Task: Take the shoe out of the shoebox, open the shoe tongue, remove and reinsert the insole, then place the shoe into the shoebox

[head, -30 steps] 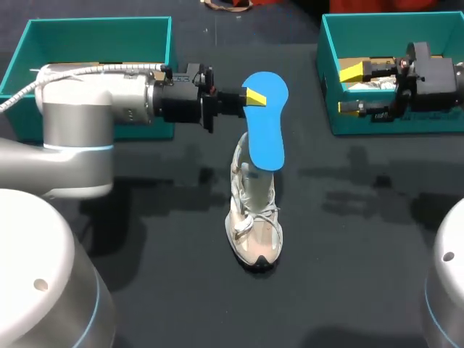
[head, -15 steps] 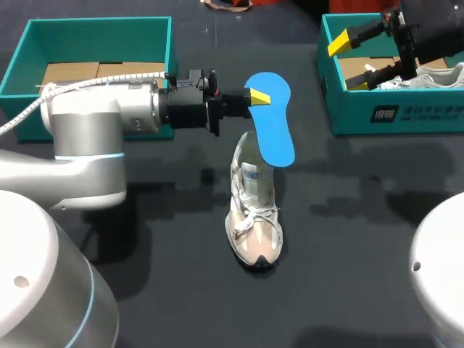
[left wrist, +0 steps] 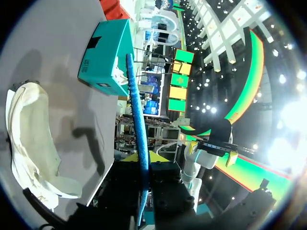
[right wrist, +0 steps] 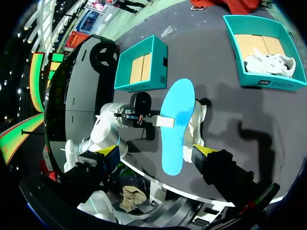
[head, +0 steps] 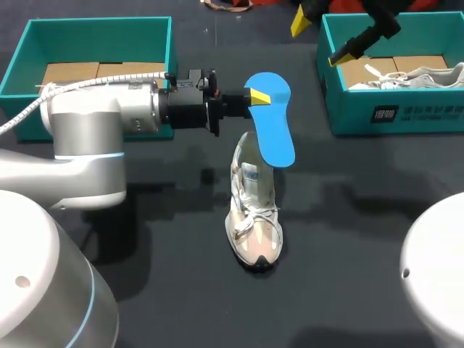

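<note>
Blue insole (head: 270,123) held over the shoe (head: 254,214)
Our left pincer (head: 257,98) was closed on the insole's upper end, its lower end just above the shoe standing on the table (head: 362,239). Right of the shoe, our right pincer (head: 324,36) hung wide open and empty over the shoebox (head: 406,112).

So the shoe (head: 254,217) sat around the middle of the table (head: 362,254), toe toward the near edge. The insole (head: 270,123) hung over its heel end, pinched in the left gripper (head: 255,96) reaching in from the left side. One box (head: 94,29) sat at the far left corner. The shoebox (head: 391,116) was at the far right corner with a second shoe (head: 417,76) inside. The right gripper (head: 324,36) hovered above that shoebox's left wall.
</note>
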`<state>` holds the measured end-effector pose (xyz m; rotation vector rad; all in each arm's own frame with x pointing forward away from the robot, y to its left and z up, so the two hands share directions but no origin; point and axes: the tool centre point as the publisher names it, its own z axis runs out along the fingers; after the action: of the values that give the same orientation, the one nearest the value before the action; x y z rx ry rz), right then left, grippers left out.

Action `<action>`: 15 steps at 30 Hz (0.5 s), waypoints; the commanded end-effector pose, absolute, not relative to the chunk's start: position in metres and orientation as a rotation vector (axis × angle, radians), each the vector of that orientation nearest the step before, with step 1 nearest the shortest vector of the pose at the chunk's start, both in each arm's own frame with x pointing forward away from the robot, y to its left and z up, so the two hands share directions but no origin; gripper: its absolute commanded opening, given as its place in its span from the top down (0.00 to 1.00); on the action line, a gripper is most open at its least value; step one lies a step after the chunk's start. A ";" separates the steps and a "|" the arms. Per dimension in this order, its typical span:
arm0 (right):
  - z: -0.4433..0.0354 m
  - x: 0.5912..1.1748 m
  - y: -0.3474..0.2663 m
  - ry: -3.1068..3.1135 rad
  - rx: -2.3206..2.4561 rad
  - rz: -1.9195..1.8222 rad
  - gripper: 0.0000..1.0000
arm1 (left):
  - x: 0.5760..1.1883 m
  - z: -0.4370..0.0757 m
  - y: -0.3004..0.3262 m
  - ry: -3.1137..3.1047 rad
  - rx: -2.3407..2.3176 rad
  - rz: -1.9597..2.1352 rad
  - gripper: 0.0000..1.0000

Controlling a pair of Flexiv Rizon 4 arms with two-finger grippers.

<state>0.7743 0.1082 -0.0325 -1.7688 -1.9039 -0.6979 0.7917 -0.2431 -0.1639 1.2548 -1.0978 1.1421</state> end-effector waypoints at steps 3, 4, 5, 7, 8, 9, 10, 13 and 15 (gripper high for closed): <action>-0.022 0.775 0.130 -2.269 -2.145 -0.096 0.00 | 0.791 -0.164 -0.243 -1.097 1.256 1.145 1.00; -0.021 0.775 0.133 -2.273 -2.150 -0.066 0.00 | 0.791 -0.164 -0.243 -1.097 1.256 1.145 1.00; -0.021 0.775 0.133 -2.272 -2.158 -0.032 0.00 | 0.791 -0.164 -0.243 -1.097 1.256 1.145 1.00; -0.020 0.774 0.140 -2.275 -2.170 0.030 0.00 | 0.791 -0.164 -0.243 -1.097 1.256 1.145 1.00; -0.020 0.774 0.143 -2.278 -2.172 0.047 0.00 | 0.791 -0.164 -0.243 -1.097 1.256 1.145 1.00; -0.020 0.774 0.147 -2.279 -2.180 0.060 0.00 | 0.791 -0.164 -0.243 -1.097 1.256 1.145 1.00; -0.019 0.773 0.150 -2.285 -2.182 0.062 0.00 | 0.791 -0.164 -0.243 -1.097 1.256 1.145 1.00; -0.018 0.770 0.155 -2.310 -2.194 0.053 0.00 | 0.791 -0.164 -0.243 -1.097 1.256 1.145 1.00; -0.018 0.769 0.160 -2.321 -2.199 0.054 0.00 | 0.791 -0.164 -0.243 -1.097 1.256 1.145 1.00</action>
<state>0.7687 0.1514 -0.0187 -2.0095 -2.1269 -0.3048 0.7917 -0.2431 -0.1639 1.2548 -1.0979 1.1422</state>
